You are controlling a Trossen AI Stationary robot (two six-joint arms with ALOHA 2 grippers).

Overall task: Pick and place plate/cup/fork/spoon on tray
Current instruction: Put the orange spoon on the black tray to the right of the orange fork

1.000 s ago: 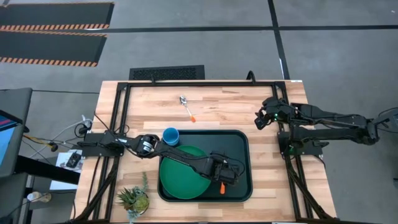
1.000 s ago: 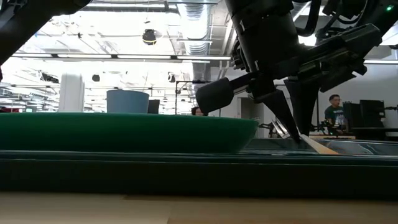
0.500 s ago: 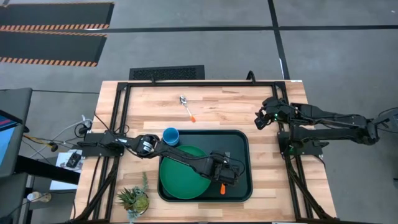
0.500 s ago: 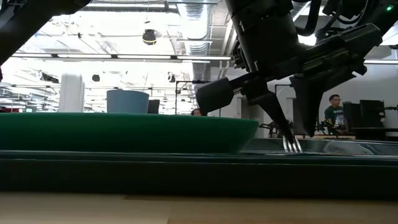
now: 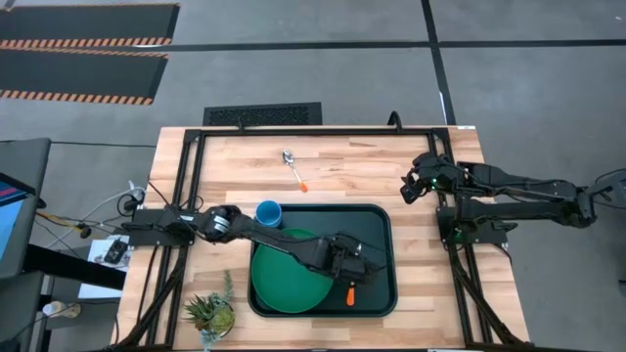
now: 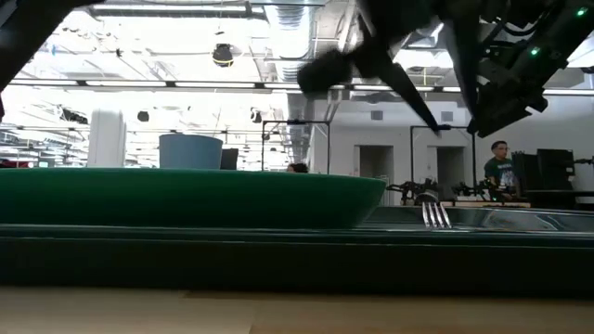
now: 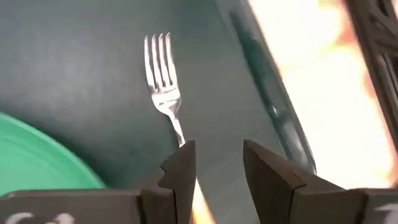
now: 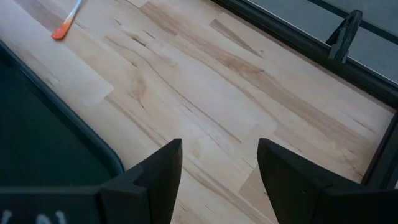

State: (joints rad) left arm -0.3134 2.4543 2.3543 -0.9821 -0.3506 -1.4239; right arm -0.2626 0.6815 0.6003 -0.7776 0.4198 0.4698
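The fork lies flat on the floor of the dark-green tray [image 5: 377, 220], to the right of the green plate [image 5: 284, 274]. Its tines show in the left wrist view [image 7: 160, 62] and the low view [image 6: 433, 215], its orange handle in the high view [image 5: 350, 292]. My left gripper [image 7: 217, 168] is open above the fork's handle, clear of it. The blue cup [image 5: 269, 212] stands at the tray's far left corner. The spoon [image 5: 293, 168] lies on the table beyond the tray. My right gripper [image 8: 217, 168] is open and empty over the table's right side.
A small potted plant [image 5: 208, 313] stands at the table's near left corner. Black frame rails [image 5: 186, 176] run along the table's edges. Bare wood lies to the right of the tray [image 5: 421, 264] and around the spoon.
My left gripper has opened, let go of the fork and risen straight up from the tray floor. The fork now lies flat on the tray, tines toward the far edge. My right arm has kept still.
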